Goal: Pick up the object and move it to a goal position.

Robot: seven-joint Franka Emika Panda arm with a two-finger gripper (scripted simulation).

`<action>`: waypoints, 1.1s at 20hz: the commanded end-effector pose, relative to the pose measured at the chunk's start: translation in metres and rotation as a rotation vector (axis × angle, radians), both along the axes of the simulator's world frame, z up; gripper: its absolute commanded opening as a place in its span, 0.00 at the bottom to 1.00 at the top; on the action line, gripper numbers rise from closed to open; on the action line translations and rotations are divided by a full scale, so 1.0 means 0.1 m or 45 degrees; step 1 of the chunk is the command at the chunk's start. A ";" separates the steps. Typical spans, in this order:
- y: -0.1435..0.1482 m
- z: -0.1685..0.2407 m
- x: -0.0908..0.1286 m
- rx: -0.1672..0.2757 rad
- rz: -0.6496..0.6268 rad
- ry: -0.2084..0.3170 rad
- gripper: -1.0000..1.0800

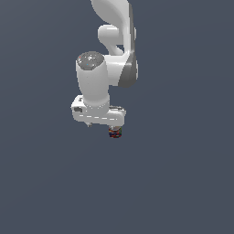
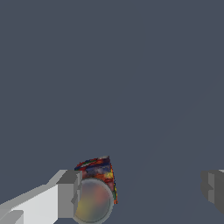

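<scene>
Fingers [image 2: 65, 194] of the tool [image 2: 142, 188] are standing wide apart, released. One finger is touching the can [image 2: 99, 171], the other well clear of it. Closing off-centre like this risks shoving or tipping the can along the surface [image 2: 131, 65] instead of gripping it.
</scene>
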State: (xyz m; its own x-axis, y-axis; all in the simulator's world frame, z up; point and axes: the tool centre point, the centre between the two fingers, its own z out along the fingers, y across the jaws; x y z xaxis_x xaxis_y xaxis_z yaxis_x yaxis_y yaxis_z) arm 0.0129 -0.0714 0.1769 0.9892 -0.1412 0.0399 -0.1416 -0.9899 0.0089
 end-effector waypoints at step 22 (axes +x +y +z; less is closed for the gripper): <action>0.55 -0.63 -0.63 0.012 0.254 0.046 0.96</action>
State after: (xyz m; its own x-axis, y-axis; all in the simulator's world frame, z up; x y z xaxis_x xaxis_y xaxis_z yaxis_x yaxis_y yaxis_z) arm -0.0455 -0.0196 0.1171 0.9990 0.0444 0.0048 0.0444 -0.9990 0.0020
